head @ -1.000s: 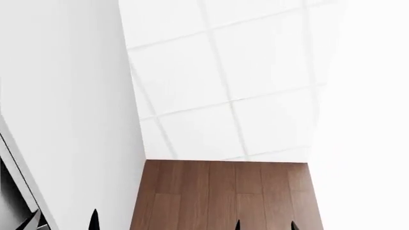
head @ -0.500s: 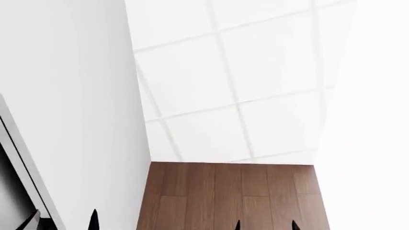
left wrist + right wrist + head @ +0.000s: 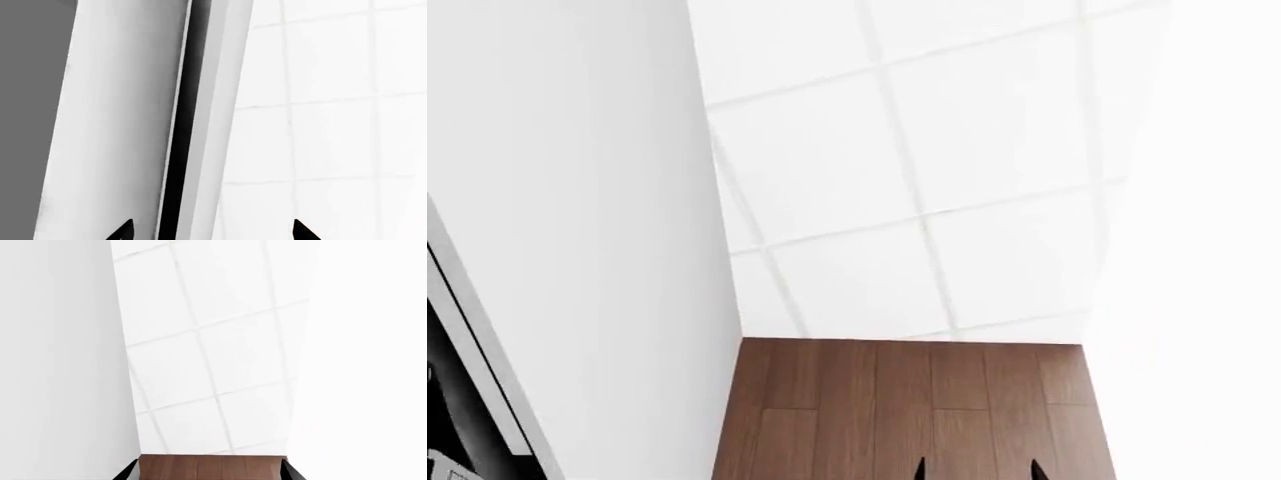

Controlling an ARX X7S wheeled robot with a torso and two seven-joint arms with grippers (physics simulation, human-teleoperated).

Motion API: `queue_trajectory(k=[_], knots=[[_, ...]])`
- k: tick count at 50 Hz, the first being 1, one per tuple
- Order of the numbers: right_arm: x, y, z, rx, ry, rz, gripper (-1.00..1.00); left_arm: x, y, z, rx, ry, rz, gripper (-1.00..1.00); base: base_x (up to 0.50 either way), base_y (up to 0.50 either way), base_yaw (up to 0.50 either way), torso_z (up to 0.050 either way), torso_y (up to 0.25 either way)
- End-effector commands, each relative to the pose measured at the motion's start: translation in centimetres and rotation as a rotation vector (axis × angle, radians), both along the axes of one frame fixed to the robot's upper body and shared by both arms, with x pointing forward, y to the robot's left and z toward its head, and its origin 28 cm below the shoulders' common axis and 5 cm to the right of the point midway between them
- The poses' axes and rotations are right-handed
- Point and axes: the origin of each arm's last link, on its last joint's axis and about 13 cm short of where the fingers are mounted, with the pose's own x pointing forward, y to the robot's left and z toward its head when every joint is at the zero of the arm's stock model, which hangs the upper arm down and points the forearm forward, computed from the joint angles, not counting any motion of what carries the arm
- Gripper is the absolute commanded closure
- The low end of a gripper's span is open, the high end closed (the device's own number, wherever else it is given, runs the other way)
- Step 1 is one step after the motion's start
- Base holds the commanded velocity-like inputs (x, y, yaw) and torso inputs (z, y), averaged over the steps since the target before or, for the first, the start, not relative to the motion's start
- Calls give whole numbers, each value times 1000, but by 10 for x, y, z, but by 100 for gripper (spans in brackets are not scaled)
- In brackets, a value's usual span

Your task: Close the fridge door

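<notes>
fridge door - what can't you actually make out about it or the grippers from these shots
- Fridge door: head view shows only the fridge's plain white side, cut off by the top, left and bottom edges; no handle visible, so how far open it stands cannot be told.
- Left gripper: left wrist view shows only two dark fingertips at the bottom edge, apart; contact with the door's edge is unclear.
- Right gripper: only its tips show, apart, over the wooden floor.

Bright, washed-out whites, sharp, no blur, soft shadows.
</notes>
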Motion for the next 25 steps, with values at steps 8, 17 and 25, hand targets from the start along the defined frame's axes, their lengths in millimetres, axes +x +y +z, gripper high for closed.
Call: queue_trajectory(k=[8,17,25], knots=[[2,2,-1,8,7,3,-100,-11,35,18,48,-58,148,-100,0,0,0,0,1],[0,1,-1,9,9,1,-100,4,67,34,63,-97,311,-100,0,0,0,0,3],[-1,1,-1,8,11,-1,-100,21,94,51,74,-133,419,-100,0,0,0,0,3]])
